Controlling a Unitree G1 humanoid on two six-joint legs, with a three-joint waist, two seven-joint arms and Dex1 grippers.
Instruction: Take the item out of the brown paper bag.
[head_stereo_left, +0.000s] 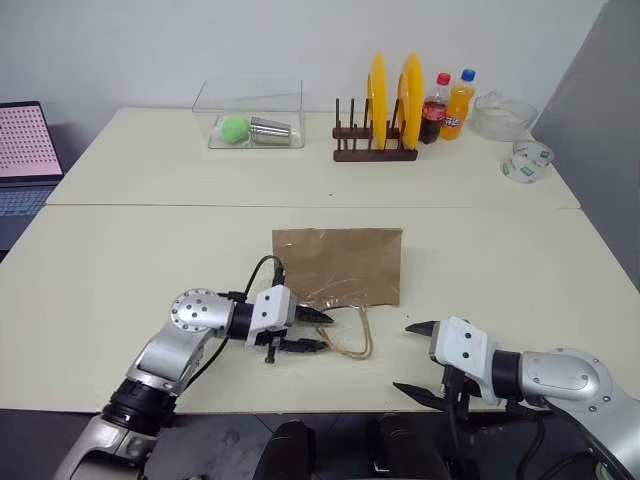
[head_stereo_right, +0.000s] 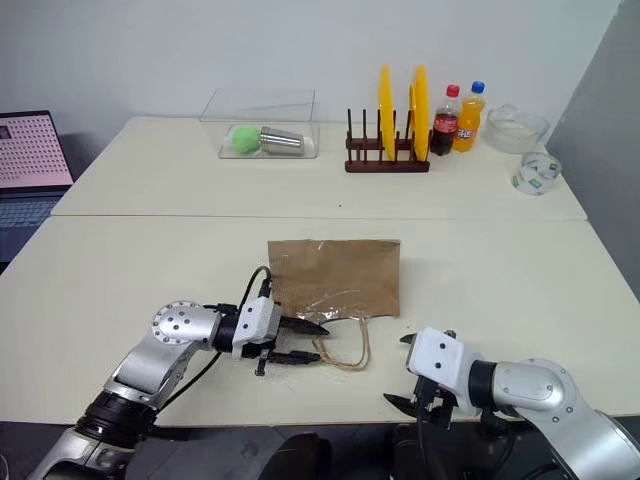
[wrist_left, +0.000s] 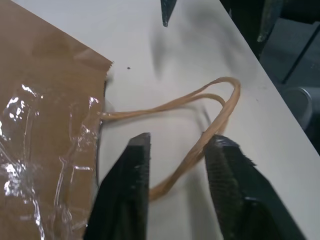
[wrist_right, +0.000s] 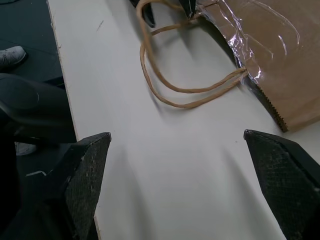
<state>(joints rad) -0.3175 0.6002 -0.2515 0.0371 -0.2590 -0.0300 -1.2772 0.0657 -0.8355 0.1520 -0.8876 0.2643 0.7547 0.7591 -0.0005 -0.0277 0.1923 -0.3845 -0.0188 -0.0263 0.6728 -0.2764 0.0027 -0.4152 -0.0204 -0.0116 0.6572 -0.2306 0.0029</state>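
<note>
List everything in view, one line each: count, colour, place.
paper bag: 1, brown, flat on the near table, centre
cord handles: 2, tan, at the bag's near edge
clear box: 1, transparent, far table, left of the rack
green ball: 1, green, in the box
metal cup: 1, silver, lying in the box
plate rack: 1, dark brown, far table
plates: 2, yellow, upright in the rack
bottles: 2, dark cola and orange, right of the rack
glass bowl: 1, clear, far right
tape rolls: 2, clear, near the bowl
laptop: 1, pink screen, far left
left gripper: black, around the handles
right gripper: black, open, right of the handles
</note>
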